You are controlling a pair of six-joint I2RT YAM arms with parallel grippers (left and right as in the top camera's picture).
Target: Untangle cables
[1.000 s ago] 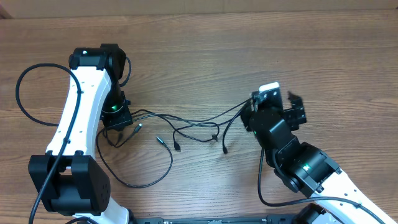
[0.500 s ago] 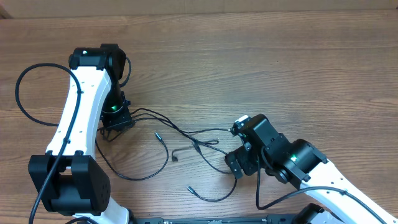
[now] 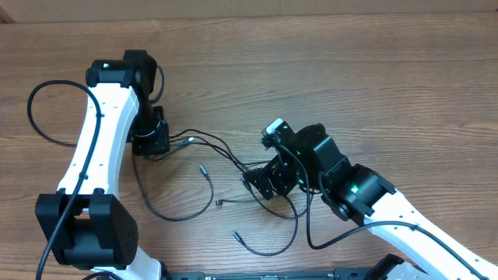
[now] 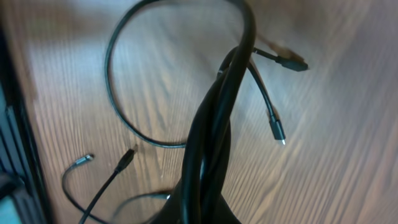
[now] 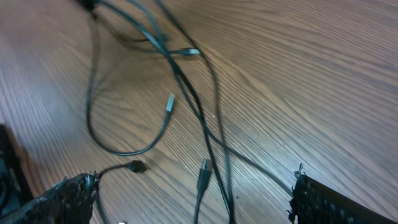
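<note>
Several thin black cables (image 3: 226, 159) lie tangled on the wooden table between my two arms. My left gripper (image 3: 152, 141) is shut on a bundle of the cables (image 4: 214, 124), which rises from its jaws in the left wrist view. Two small plugs (image 4: 292, 63) hang off beyond it. My right gripper (image 3: 264, 183) hovers over the middle of the tangle, wide open. In the right wrist view its padded fingers (image 5: 62, 199) stand far apart. A USB-like plug (image 5: 203, 174) and two crossing cords lie on the table between them, untouched.
The left arm's thick black wiring (image 3: 35, 117) loops out at the far left. The right arm's own wiring (image 3: 311, 233) hangs in a loop near the front edge. Loose cable ends (image 3: 237, 235) lie at the front middle. The table's far edge (image 3: 311, 17) runs along the top.
My right gripper has swung from the right side down and left to above the middle of the tangle, staying open. Some cables shifted toward the front edge. The left gripper edged slightly away, still shut on its bundle.
</note>
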